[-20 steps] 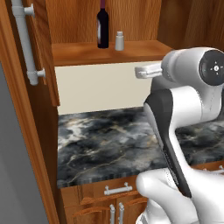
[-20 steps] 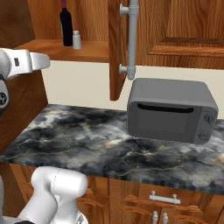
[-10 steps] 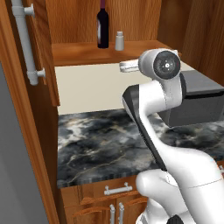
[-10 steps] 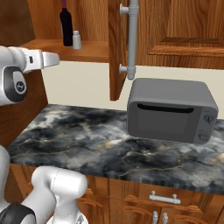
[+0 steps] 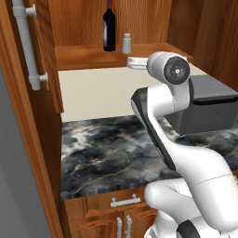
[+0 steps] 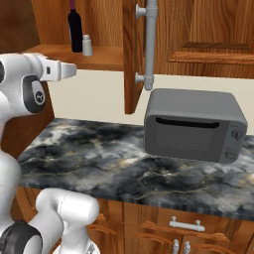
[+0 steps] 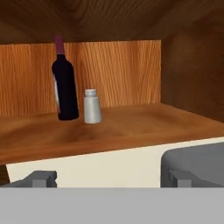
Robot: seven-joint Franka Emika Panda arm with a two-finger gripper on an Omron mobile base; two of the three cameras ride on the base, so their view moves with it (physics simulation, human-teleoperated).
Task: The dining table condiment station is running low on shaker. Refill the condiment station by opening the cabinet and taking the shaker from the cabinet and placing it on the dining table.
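Shaker, your small pale grey-white cylinder, stands upright on the open reddish-brown wooden cabinet's shelf just beside a tall dark wine bottle, your gripper released short of it.

wine bottle top cut off, tool fingertips barely visible

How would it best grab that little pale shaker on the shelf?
Probably around the small pale grey-white cylindrical shaker's straight round body, coming level from the open cabinet front with the fingers either side; it stands upright, and the tall dark wine bottle crowds one side.
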